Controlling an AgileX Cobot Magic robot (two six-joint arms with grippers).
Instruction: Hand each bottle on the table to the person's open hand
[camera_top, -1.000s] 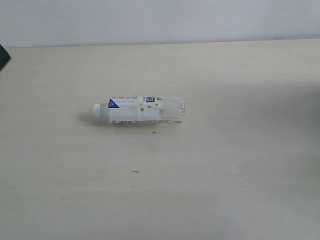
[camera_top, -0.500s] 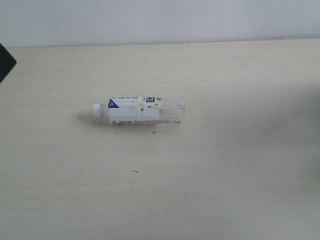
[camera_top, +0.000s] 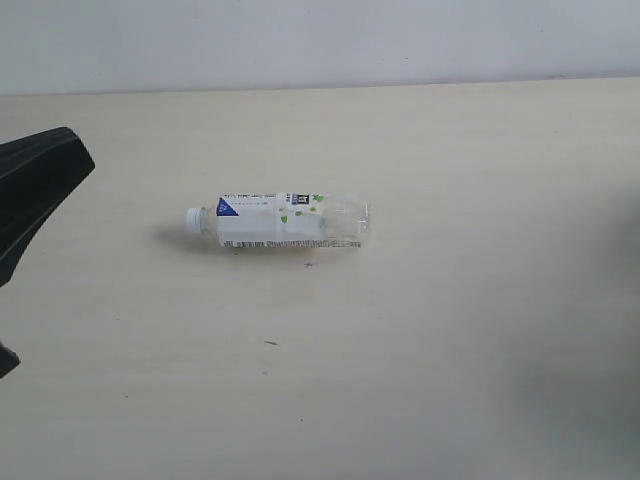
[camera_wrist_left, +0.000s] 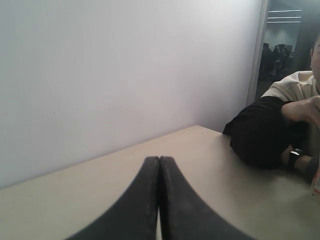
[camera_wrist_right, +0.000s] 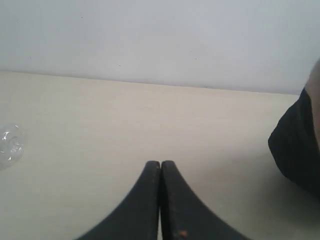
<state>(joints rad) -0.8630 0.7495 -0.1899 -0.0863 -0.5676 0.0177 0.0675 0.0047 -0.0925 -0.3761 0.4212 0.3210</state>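
One fat clear bottle (camera_top: 283, 223) with a white-green label lies on its side on the pale beige table (camera_top: 450, 300), white cap pointing left. Its clear base shows at the edge of the right wrist view, bottle (camera_wrist_right: 10, 142). My left gripper (camera_top: 72, 158) reaches in from the left edge, well short of the bottle; its fingers are pressed together with nothing between them, left gripper (camera_wrist_left: 159, 159). The right gripper (camera_wrist_right: 160, 163) is likewise shut and empty, and is outside the exterior view. Part of another bottle shows at the right edge of the left wrist view. No open hand shows.
A person's arm in a black sleeve (camera_wrist_left: 260, 130) rests on the table's far corner, also seen as a black sleeve (camera_wrist_right: 297, 145). A plain white wall (camera_top: 320, 40) runs along the table's back edge. Small dark specks (camera_top: 270, 343) mark the tabletop.
My left gripper has come further into the exterior view from the left edge, moving right. The bottle has not moved.
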